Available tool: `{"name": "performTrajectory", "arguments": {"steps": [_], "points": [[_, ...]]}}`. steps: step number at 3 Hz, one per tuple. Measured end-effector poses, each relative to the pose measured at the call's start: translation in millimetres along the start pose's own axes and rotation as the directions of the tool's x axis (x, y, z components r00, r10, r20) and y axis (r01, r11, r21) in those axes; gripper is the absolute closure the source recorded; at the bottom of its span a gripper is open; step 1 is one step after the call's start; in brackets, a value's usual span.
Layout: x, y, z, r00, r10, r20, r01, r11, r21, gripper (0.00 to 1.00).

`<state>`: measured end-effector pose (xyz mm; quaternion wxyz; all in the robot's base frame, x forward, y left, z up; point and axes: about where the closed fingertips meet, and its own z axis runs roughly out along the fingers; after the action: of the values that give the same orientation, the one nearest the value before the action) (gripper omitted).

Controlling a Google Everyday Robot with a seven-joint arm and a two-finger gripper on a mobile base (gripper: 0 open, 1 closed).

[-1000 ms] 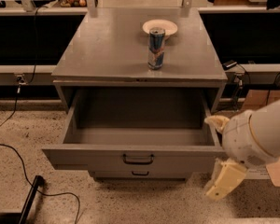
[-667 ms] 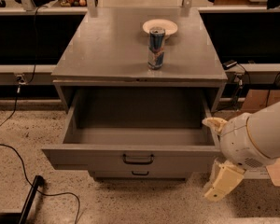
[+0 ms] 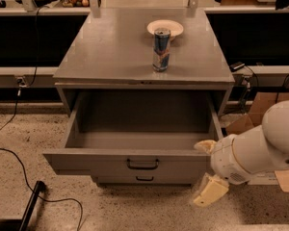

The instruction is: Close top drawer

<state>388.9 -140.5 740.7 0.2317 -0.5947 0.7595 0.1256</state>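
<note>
Your gripper is now further left and a little lower than a moment ago. It sits out beyond the front right corner of the tabletop, right at the right end of the top drawer. Its two fingers are spread wide and hold nothing. The upper one lies by the drawer's front right corner and the lower one hangs below the drawer front. You cannot tell from here whether the upper finger touches the metal.

The drawer itself has not moved. It is pulled far out past the front edge of the tabletop, with its box bare and its dark handle facing you. So the closing push has probably not begun, and the arm is only lining up.

The contact is far off centre, so a push from this end may skew the drawer on its runners. The can stands near the front edge of the tabletop and a hard shove could rock it.
</note>
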Motion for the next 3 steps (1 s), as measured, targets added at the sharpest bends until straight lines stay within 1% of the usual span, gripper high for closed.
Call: {"name": "performTrajectory", "arguments": {"steps": [1,2,3], "points": [[10,1,34,0.998,-0.024,0.06,0.025,0.9997,-0.006,0.41],[16,2,58,0.995,-0.038,0.089,0.038,0.9993,0.0,0.63],[16,2,59,0.995,-0.042,0.09,0.042,0.9991,0.003,0.88]]}}
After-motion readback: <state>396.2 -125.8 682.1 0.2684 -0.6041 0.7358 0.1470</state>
